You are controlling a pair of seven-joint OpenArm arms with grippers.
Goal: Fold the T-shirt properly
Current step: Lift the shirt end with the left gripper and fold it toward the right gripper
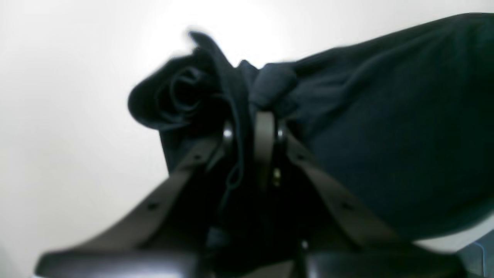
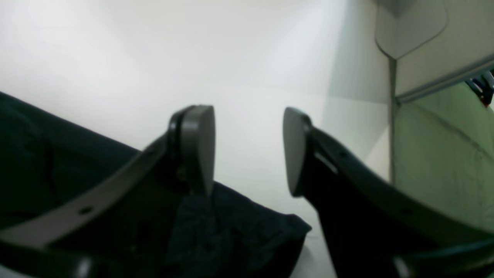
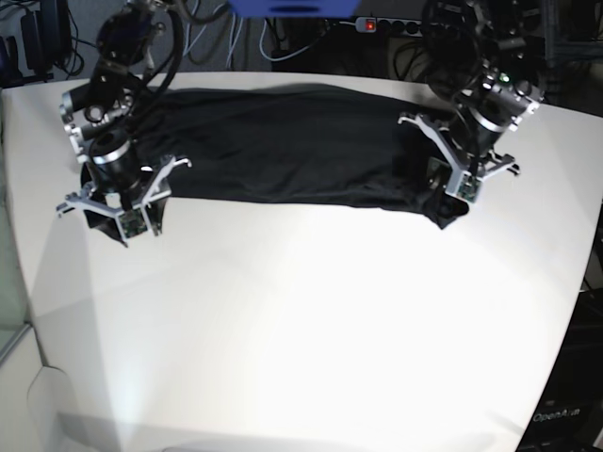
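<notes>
A white table (image 3: 311, 320) fills most of the base view, brightly lit in the middle, with a curved front edge. Behind its far edge the room is dark: a tangle of cables (image 3: 283, 42) and a power strip (image 3: 391, 25) with a red light. At the lower right a dark box (image 3: 565, 405) stands beside the table. In the right wrist view a pale panel (image 2: 444, 50) and a greenish surface show past the table's edge.

The shirt (image 3: 283, 146) lies across the far part of the table as a long dark band, running from one arm to the other, its front edge fairly straight and the cloth mostly flat.

On the left of the base view, the right arm bends down from the far corner, its gripper (image 3: 121, 209) pointing down at the shirt's end near the table's left edge. In its wrist view the gripper (image 2: 249, 148) stands spread, bare table between the fingers (image 2: 198, 143), and the shirt (image 2: 216, 231) lies just below and to the left of them; nothing is between them.

On the right, the left arm reaches down to the shirt's other end, the gripper (image 3: 450, 188) low over bunched cloth. In its wrist view the gripper (image 1: 251, 131) is pressed together on a gathered fold of shirt (image 1: 386, 127), which bulges above the tips and drapes off to the right.
</notes>
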